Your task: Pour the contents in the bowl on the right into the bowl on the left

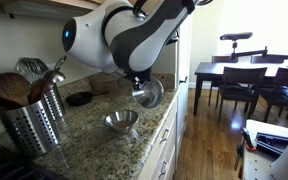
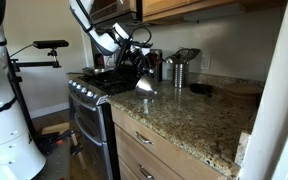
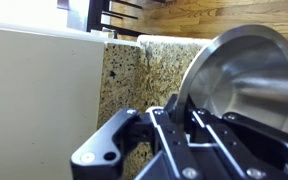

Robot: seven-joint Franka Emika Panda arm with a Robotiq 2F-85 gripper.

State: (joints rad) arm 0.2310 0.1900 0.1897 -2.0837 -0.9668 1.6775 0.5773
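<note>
In an exterior view, a white and black robot arm (image 1: 124,35) reaches down from the upper middle of the frame over a speckled granite counter (image 1: 94,145). Its claw (image 1: 139,86) grips a tilted bowl (image 1: 151,95) of bright steel, held clear of the counter just right of centre. Below it and slightly left, a second bowl (image 1: 122,121) sits upright on the counter. It is too small to tell whether anything is in it. At lower left a perforated steel utensil holder (image 1: 34,128) is full of wooden spoons. This view shows a dining table (image 1: 239,72) with chairs, at the right.

In an exterior view from another side, the tilted bowl (image 2: 144,86) hangs at centre, above the counter's near edge. A stove (image 2: 89,90) shows at centre left. The utensil holder (image 2: 180,68) stands just right of centre. The second bowl cannot be made out.

In the wrist view, the black claw (image 3: 189,108) rises from the bottom edge, its jaws narrow and pinched on the rim of the tilted bowl (image 3: 246,75), which fills the right side. The bowl's shiny inside faces the camera and looks bare. A white surface fills the left.
</note>
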